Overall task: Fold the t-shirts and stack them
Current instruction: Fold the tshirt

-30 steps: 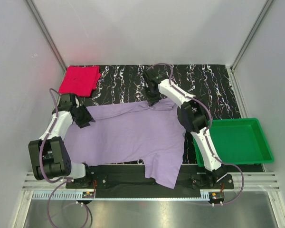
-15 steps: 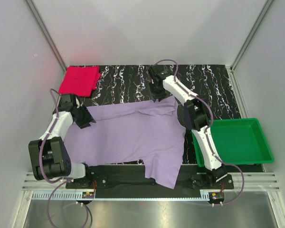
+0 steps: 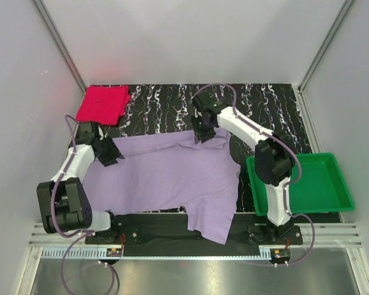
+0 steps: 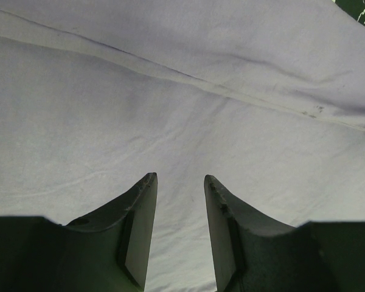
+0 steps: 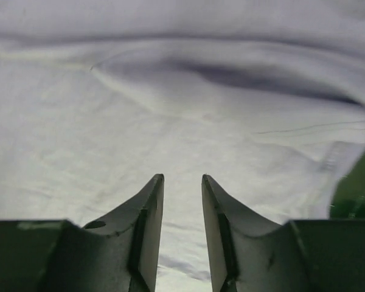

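The pale lavender t-shirt lies spread flat on the black marbled mat, with one sleeve hanging over the near edge. The pink-red t-shirt lies as a folded square at the far left corner. My left gripper is over the lavender shirt's left edge; in the left wrist view it is open, with the cloth showing between its fingers. My right gripper is over the shirt's far edge near the middle; in the right wrist view it is open above wrinkled cloth.
A green plastic tray stands at the right, beside the right arm's base. The black marbled mat is bordered by white walls at the back and on both sides. A metal rail runs along the near edge.
The right arm's elbow swung to the right, and its gripper rose above the shirt's far edge. The left arm has not moved.
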### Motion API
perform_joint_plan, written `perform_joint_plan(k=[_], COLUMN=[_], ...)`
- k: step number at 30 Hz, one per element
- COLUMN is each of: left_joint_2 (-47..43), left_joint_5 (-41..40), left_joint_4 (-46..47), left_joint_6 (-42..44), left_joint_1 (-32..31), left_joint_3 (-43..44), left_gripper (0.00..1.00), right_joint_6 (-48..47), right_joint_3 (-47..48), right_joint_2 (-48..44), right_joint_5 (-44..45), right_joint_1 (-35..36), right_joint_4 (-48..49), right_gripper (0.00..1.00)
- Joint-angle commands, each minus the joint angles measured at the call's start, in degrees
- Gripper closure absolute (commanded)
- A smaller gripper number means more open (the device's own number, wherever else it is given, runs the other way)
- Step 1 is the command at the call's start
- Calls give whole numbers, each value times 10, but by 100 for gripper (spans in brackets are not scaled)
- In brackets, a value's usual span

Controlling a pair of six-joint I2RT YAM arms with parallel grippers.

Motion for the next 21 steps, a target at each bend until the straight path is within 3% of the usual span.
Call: perform_joint_plan(k=[1,11,21], left_joint_2=[-24,-36,-37], left_joint_5=[13,12,7], left_joint_4=[16,14,9], left_joint_6=[-3,-9,-7], left_joint_1=[-5,-7,-8], left_joint_3=[-7,-18,-15], left_gripper=[58,58,58], right_joint_6=[19,-32,-61], right_joint_3=[-39,-35,25], right_joint_2=[-4,52,114], right_joint_5=[-48,14,64], right_joint_1=[24,32,31], right_joint_4=[73,117,96], right_gripper=[63,55,48])
